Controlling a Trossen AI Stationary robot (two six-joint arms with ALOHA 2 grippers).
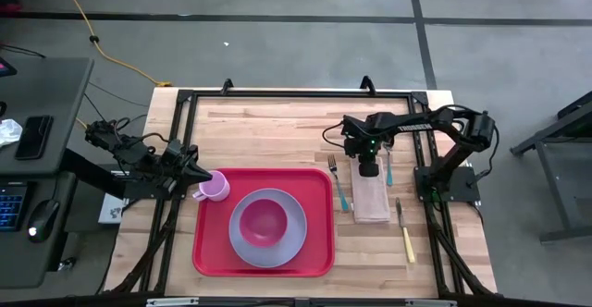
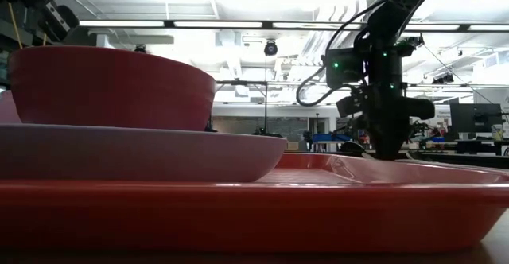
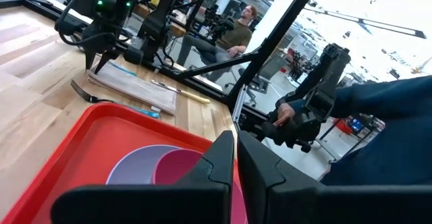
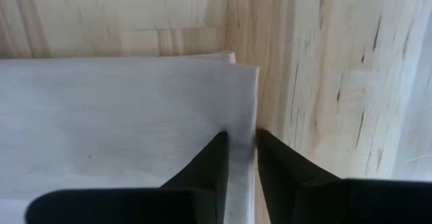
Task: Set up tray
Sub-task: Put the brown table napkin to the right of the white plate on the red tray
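A red tray (image 1: 319, 251) lies flat on the near half of a pale wooden worktop (image 1: 268, 127), a little left of centre. On it sits a grey-lilac plate (image 1: 291, 242) with a deep pink bowl (image 1: 262, 219) resting in its middle. A small pink cup (image 1: 213, 189) stands in the tray's far left corner.

The left gripper (image 1: 205, 175) reaches in from the left side, its tip at the cup; its jaws are clenched together, and it cannot be told whether they pinch the cup's rim.

Just right of the tray, on bare wood, lies a fork (image 1: 337, 182) with a light blue handle, parallel to the tray's right edge. Beside the fork lies a tan napkin (image 1: 372, 201), a narrow rectangle running near to far. Right of the napkin, closer to the front edge, lies a knife (image 1: 404, 231) with a yellow handle.

The right gripper (image 1: 369, 168) points straight down at the far end of the napkin. In the right wrist view its jaws stand narrowly apart, straddling the napkin's edge by a corner, not yet pinching the cloth.

Beyond the worktop's end, in the left wrist view, a person (image 3: 236, 32) sits in the room.
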